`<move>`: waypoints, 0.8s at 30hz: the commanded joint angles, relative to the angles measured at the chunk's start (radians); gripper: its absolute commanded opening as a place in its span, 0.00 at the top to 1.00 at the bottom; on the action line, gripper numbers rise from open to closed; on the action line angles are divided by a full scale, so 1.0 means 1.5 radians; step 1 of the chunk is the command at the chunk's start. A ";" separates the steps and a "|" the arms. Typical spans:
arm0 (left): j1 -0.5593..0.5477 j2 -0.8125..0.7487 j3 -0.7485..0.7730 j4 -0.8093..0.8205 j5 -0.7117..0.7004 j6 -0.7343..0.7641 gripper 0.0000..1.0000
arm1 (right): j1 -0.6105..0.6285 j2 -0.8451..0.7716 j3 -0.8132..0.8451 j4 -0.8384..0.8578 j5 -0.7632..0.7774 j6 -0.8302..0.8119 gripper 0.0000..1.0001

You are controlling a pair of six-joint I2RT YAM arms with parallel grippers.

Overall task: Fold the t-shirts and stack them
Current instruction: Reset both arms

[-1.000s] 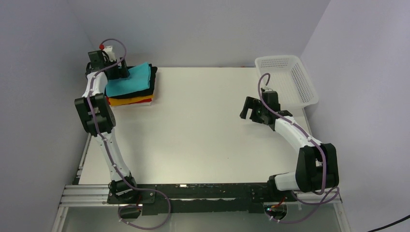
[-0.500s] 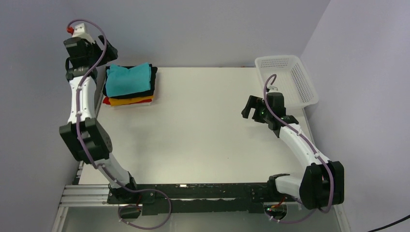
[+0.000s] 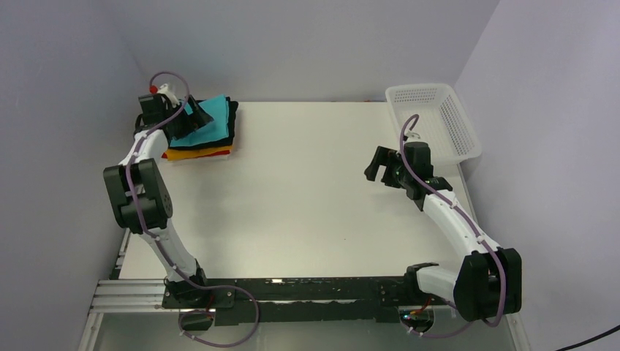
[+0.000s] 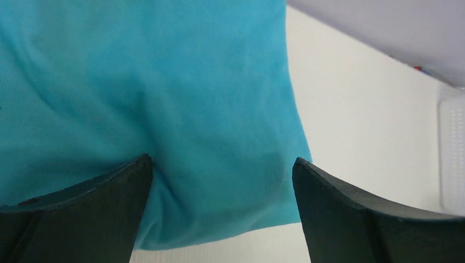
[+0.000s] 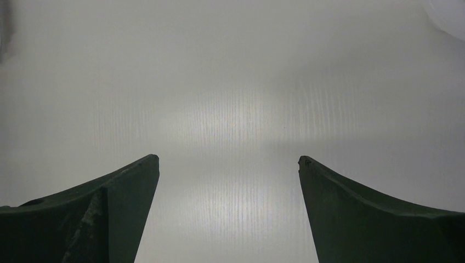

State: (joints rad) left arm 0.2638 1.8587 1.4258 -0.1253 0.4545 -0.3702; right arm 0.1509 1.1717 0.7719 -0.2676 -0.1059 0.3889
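The left gripper (image 3: 191, 121), jaws spread wide, is low over the folded teal cloth t-shirt (image 3: 216, 117) directly beneath it, which tops folded black (image 3: 232, 121) and yellow-orange (image 3: 205, 152) t-shirts. The right gripper (image 3: 378, 168), likewise spread and empty, hovers above the white table (image 3: 292, 190); a white plastic mesh basket (image 3: 468, 139) stands beyond it, rightward.

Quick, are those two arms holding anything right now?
Left gripper: open, jaws spread over the teal shirt, not gripping it.
Right gripper: open, holding nothing, above the table.
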 commanded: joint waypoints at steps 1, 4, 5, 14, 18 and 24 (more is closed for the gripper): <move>-0.020 0.001 0.015 -0.031 -0.035 0.048 0.01 | -0.003 -0.007 -0.008 0.027 -0.007 0.004 0.00; -0.020 -0.005 0.028 -0.063 -0.085 0.066 0.01 | -0.004 -0.012 -0.007 0.025 -0.005 0.004 0.00; -0.019 -0.011 0.039 -0.074 -0.088 0.068 0.01 | -0.004 -0.014 -0.006 0.024 -0.007 0.005 0.00; -0.022 -0.278 -0.021 -0.094 -0.132 0.009 0.01 | -0.003 -0.093 -0.026 0.010 0.033 0.019 0.00; -0.045 -0.477 -0.192 -0.110 -0.203 -0.050 0.01 | -0.004 -0.150 -0.049 0.011 0.086 0.042 0.00; -0.097 -0.760 -0.466 -0.053 -0.221 -0.135 0.01 | -0.002 -0.226 -0.076 0.003 0.191 0.067 0.00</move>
State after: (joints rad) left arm 0.1535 0.8360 0.9356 -0.2024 0.1810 -0.4664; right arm 0.1509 0.8989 0.6819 -0.2691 0.0338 0.4473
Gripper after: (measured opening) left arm 0.994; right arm 0.997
